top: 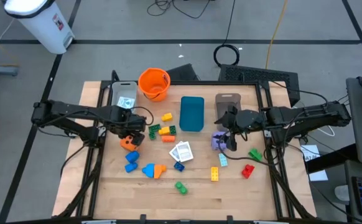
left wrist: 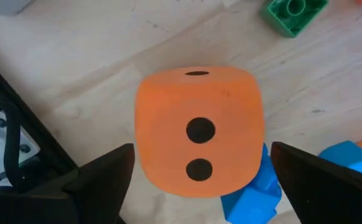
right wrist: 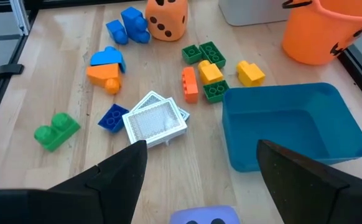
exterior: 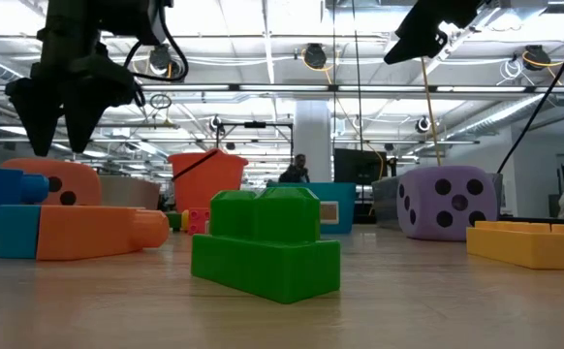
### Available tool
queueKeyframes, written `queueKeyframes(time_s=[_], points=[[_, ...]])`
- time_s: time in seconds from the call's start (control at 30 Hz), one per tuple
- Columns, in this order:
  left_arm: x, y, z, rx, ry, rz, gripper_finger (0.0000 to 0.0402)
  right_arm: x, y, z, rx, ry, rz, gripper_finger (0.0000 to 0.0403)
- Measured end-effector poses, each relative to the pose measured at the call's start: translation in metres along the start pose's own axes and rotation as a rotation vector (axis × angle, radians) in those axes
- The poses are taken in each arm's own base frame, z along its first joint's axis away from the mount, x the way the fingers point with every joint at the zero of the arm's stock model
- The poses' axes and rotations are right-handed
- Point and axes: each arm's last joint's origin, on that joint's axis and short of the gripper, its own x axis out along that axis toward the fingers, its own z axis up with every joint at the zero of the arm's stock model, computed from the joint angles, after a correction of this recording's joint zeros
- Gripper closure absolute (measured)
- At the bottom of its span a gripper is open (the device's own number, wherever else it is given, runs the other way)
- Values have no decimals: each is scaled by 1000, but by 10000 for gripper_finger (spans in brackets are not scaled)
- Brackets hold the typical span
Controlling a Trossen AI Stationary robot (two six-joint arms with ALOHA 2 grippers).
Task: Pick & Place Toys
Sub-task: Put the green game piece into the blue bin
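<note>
The orange die [left wrist: 198,130] rests on the table at the left, against a blue brick [left wrist: 255,193]. My left gripper [left wrist: 203,148] is open and hangs above the die, one finger on either side of it, not touching; it also shows in the high view [top: 130,130]. The purple die [top: 218,141] sits on the table right of centre. My right gripper [right wrist: 202,144] is open above it, well clear in the low view [exterior: 427,34]. White cards [top: 182,151] and several bright bricks lie across the table's middle and near part.
An orange bucket [top: 153,83] stands at the far edge, with a teal tray [top: 192,113] and a grey tray [top: 227,102] to its right and another tray [top: 124,94] to its left. A green brick [top: 181,186] lies near the front edge.
</note>
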Motion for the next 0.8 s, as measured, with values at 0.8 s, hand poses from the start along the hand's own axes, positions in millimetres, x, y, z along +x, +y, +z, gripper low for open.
queueKeyframes(time_s=[0.8], points=[[1,-2,2,41,-48,-5,14,1,-6,1,16,-2,-22,108]])
